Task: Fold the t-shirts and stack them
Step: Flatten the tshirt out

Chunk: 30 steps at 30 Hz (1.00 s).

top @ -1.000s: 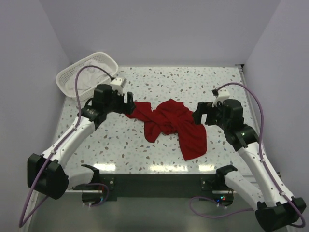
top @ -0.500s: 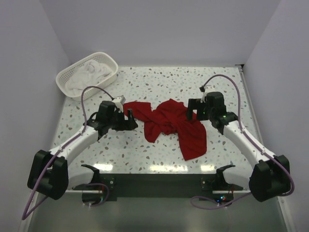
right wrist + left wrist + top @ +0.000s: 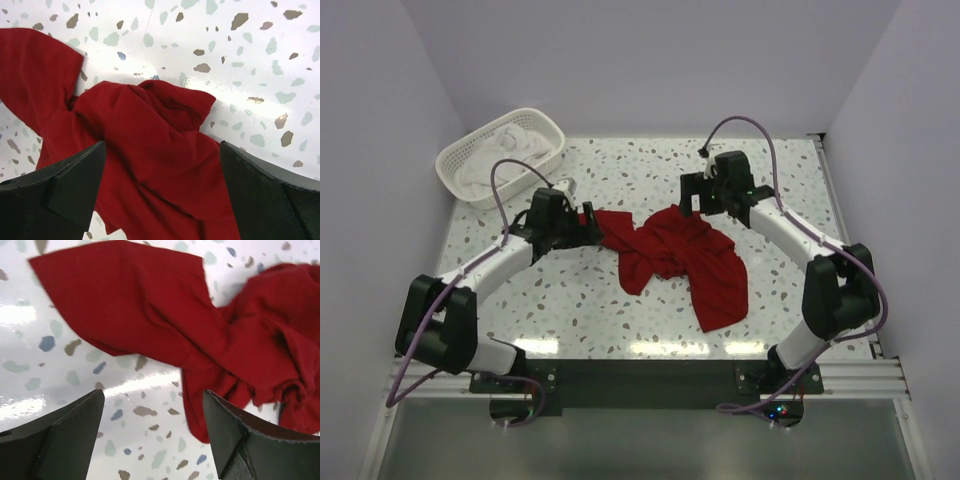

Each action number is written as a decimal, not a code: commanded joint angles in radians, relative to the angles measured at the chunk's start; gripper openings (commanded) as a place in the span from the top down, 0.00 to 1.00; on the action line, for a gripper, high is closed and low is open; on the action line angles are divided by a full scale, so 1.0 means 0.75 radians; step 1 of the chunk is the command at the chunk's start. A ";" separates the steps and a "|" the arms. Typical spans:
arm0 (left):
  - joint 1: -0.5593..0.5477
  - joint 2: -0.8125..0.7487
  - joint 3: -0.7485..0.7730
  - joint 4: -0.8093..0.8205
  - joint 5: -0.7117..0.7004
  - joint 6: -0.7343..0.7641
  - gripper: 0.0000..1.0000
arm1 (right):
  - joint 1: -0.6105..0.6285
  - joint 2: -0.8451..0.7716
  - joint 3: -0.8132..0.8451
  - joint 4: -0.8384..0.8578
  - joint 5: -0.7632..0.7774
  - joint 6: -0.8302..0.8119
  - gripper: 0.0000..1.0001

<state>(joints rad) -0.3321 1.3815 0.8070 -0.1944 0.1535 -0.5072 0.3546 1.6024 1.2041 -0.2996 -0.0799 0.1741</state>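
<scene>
Swung inward: right tool [image 3: 161, 150]; lowered: left tool [image 3: 151, 405]; both open, empty. You risk pinching several layers of the crumpled red shirt [image 3: 670, 250].

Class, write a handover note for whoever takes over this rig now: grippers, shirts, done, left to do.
Left gripper: open, empty, low by the left end of the red shirt.
Right gripper: open, empty, over its far edge.
Red shirt crumpled on the table; white shirts in the basket, far left corner.
Done: nothing folded or stacked.
Left: spread and fold the red one, then the white ones; stack all.
</scene>
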 commanded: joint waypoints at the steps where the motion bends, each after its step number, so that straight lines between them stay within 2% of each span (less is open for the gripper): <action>1: 0.101 0.133 0.081 0.050 -0.078 -0.072 0.16 | -0.004 0.066 0.059 -0.010 -0.049 -0.026 0.02; 5: 0.158 0.311 0.218 0.014 -0.080 -0.081 0.19 | -0.002 0.072 0.045 0.021 -0.069 0.001 0.02; 11: 0.173 0.461 0.321 -0.007 -0.160 -0.076 0.32 | -0.004 0.072 0.012 0.021 -0.071 -0.021 0.04; 14: 0.173 0.516 0.396 -0.037 -0.201 -0.056 0.41 | -0.004 0.068 0.000 0.019 -0.086 -0.028 0.06; 25: 0.148 0.700 0.607 -0.170 -0.444 0.075 0.48 | -0.004 0.048 -0.057 0.033 -0.098 -0.056 0.09; 30: 0.111 0.764 0.662 -0.215 -0.452 0.095 0.48 | -0.004 0.052 -0.055 0.021 -0.102 -0.071 0.11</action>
<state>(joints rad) -0.2268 1.9327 1.2564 -0.3260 -0.1471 -0.4671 0.3523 1.6726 1.1587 -0.3065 -0.1326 0.1448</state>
